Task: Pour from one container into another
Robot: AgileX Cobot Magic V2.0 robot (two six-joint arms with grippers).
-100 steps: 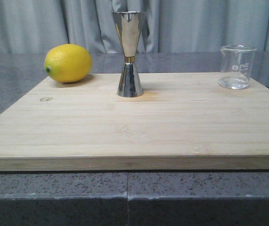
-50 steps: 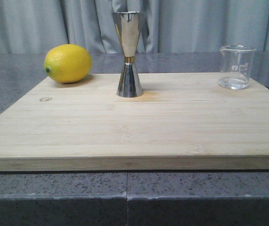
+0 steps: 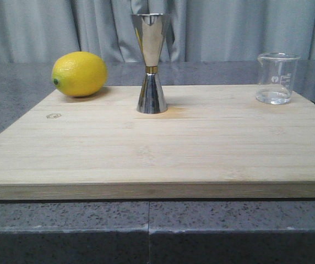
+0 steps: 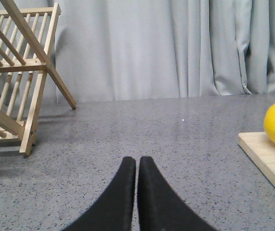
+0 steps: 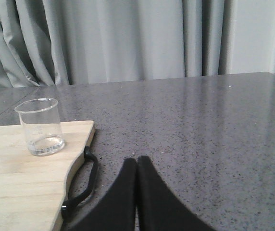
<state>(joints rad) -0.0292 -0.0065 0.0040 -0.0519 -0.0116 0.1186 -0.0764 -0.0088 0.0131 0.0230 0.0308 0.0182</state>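
A small clear glass beaker point(image 3: 277, 78) with white marks stands upright at the board's far right corner, a little clear liquid in its bottom; the right wrist view shows the beaker point(image 5: 40, 126) too. The steel hourglass jigger point(image 3: 151, 63) with a gold waist band stands upright at the board's far middle. My left gripper point(image 4: 137, 161) is shut and empty over grey counter, left of the board. My right gripper point(image 5: 137, 161) is shut and empty over the counter, right of the board and beaker. Neither gripper shows in the front view.
A lemon point(image 3: 79, 73) rests at the far left corner of the wooden cutting board point(image 3: 157, 148). The board has a black handle point(image 5: 82, 185) on its right side. A wooden dish rack point(image 4: 13, 77) stands on the counter far to the left. Grey curtains hang behind.
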